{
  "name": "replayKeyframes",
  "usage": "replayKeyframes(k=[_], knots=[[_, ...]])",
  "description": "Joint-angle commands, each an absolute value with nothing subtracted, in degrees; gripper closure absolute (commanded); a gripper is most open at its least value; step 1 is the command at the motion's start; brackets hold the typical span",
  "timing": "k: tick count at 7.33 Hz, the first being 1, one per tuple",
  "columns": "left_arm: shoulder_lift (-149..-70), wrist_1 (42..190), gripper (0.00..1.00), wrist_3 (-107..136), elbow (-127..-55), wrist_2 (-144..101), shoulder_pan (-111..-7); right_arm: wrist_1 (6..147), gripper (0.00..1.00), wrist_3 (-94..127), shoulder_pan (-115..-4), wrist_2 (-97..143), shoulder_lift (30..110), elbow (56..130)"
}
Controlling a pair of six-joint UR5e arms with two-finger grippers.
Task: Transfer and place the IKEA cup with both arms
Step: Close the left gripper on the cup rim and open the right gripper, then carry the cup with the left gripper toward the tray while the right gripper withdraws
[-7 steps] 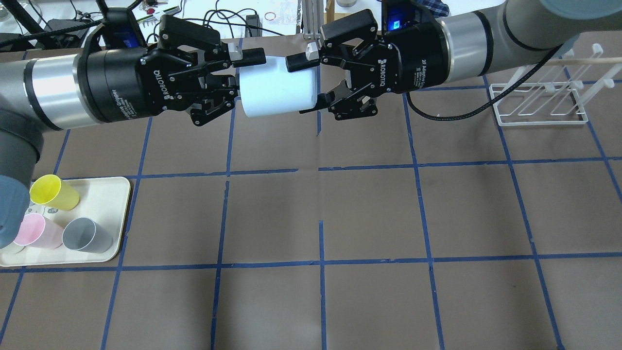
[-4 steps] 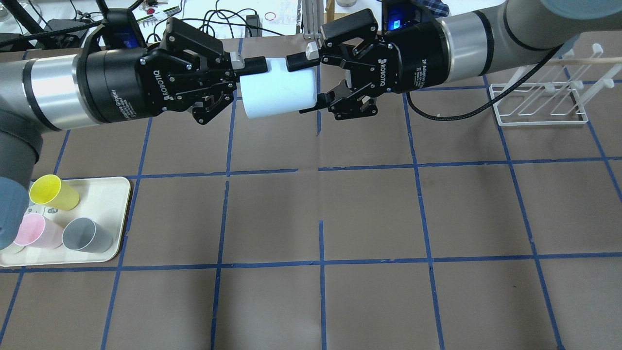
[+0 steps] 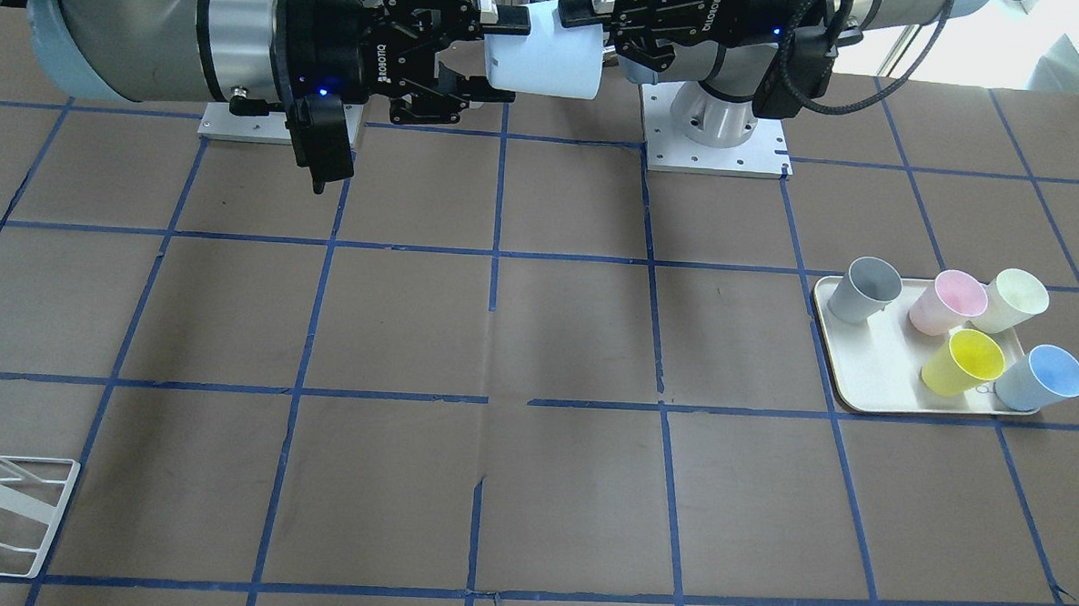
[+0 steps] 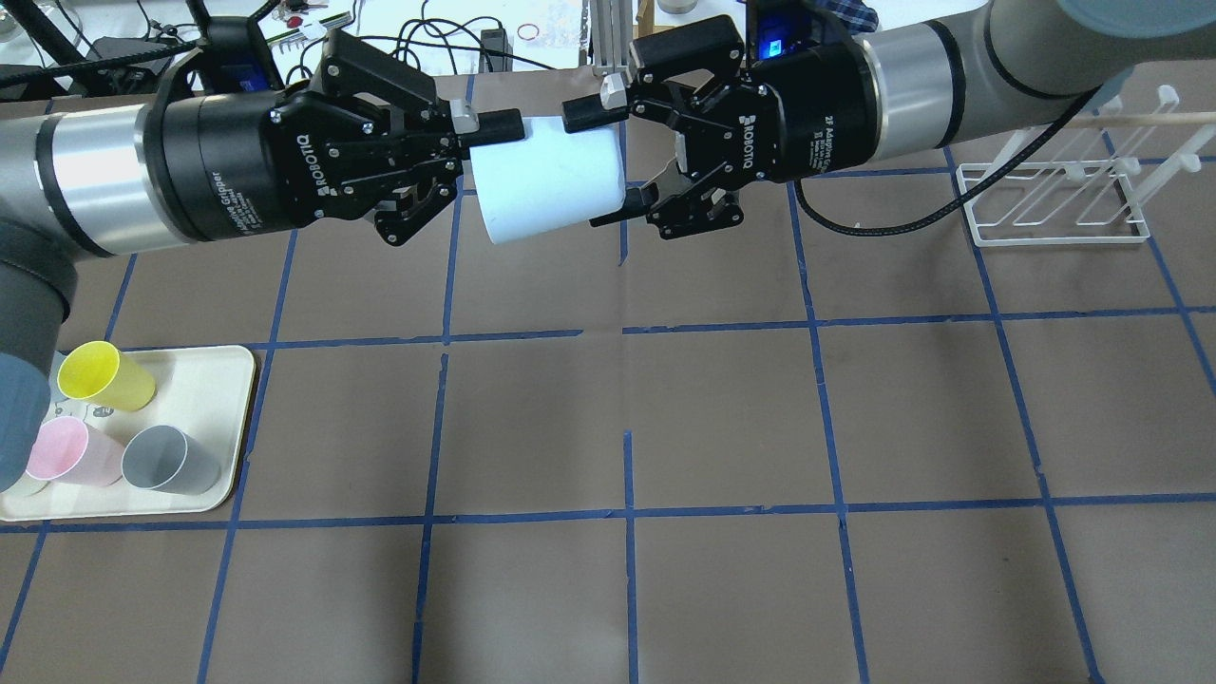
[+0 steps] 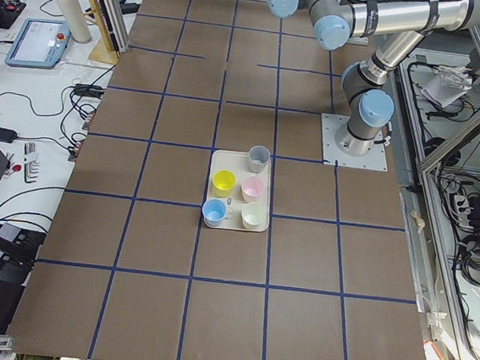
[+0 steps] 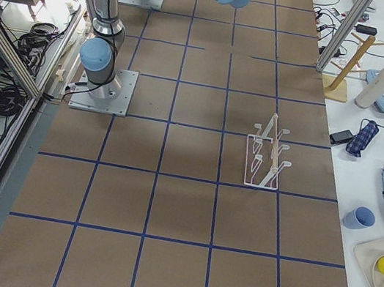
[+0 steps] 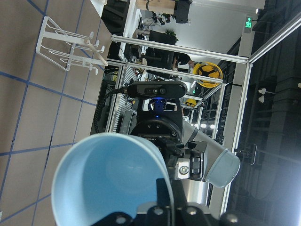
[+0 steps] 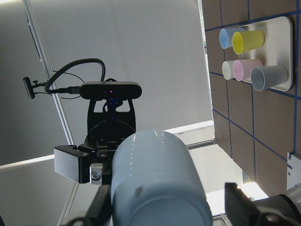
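The pale-blue IKEA cup (image 4: 546,180) hangs on its side above the table's far middle, between both grippers. My left gripper (image 4: 486,142) is shut on its rim, one finger outside the wall and one inside; the left wrist view looks into the cup's open mouth (image 7: 108,183). My right gripper (image 4: 597,161) is open around the cup's base, with small gaps beside the cup in the right wrist view (image 8: 155,183). In the front view the cup (image 3: 546,57) sits between the right gripper (image 3: 496,55) and the left gripper (image 3: 597,28).
A cream tray (image 4: 237,418) at the near left holds a yellow cup (image 4: 100,375), a pink cup (image 4: 66,451) and a grey cup (image 4: 171,459), plus a second blue cup (image 3: 1042,378) and a cream one. A white wire rack (image 4: 1054,199) stands far right.
My left gripper's fingers closed on the cup's rim. My right gripper's fingers then spread a little, and the cup's base tilted down slightly.
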State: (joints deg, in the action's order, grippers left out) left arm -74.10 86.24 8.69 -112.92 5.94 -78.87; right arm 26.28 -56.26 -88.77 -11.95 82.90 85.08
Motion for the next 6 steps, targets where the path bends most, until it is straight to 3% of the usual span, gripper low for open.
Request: replayKeyframes(k=[1,6], knots=[[-73.9,86.2,1.00,12.4,-112.9,5.9,-78.9,26.5,0.00,-56.3,-88.7,-12.2,82.7,84.9],[-73.7,85.0,1.00,15.8,-109.1,28.0,-75.1,26.6,0.00,-56.3,-85.0,-15.6,82.1,84.5]])
